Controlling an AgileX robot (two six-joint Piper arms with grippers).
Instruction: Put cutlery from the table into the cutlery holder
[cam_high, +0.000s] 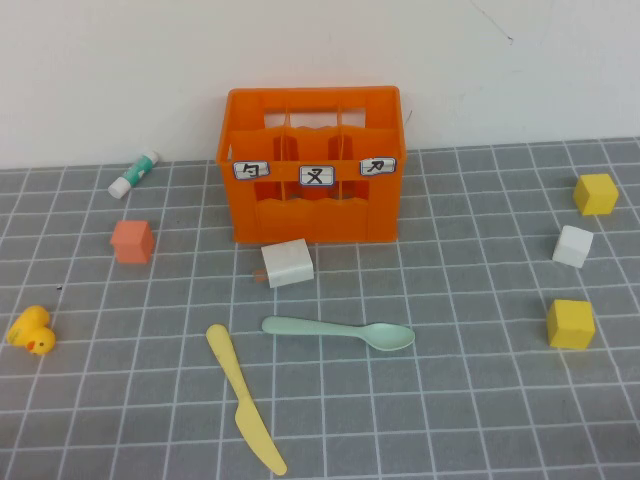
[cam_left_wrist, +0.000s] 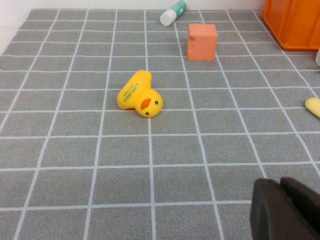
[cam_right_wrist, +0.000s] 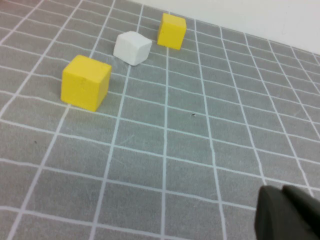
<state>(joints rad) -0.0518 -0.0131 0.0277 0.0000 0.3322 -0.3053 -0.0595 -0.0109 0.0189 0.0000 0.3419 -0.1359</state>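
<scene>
The pale yellow knife (cam_high: 245, 410) lies on the grey gridded table (cam_high: 480, 400) at the front centre. The mint-green spoon (cam_high: 335, 331) lies crosswise just behind it. The orange cutlery holder (cam_high: 312, 215) stands upright at the back centre; its corner shows in the left wrist view (cam_left_wrist: 295, 22), where the knife's end (cam_left_wrist: 312, 106) also peeks in. Neither arm shows in the high view. My left gripper (cam_left_wrist: 286, 210) is shut and empty, well above the table near a yellow duck (cam_left_wrist: 140, 95). My right gripper (cam_right_wrist: 289, 216) is shut and empty near the yellow cubes.
A white block (cam_high: 287, 263) lies just in front of the holder. A salmon cube (cam_high: 132, 241), a glue stick (cam_high: 134, 174) and the duck (cam_high: 31, 331) are on the left. Two yellow cubes (cam_high: 570, 323) (cam_high: 595, 193) and a white cube (cam_high: 572, 246) are on the right.
</scene>
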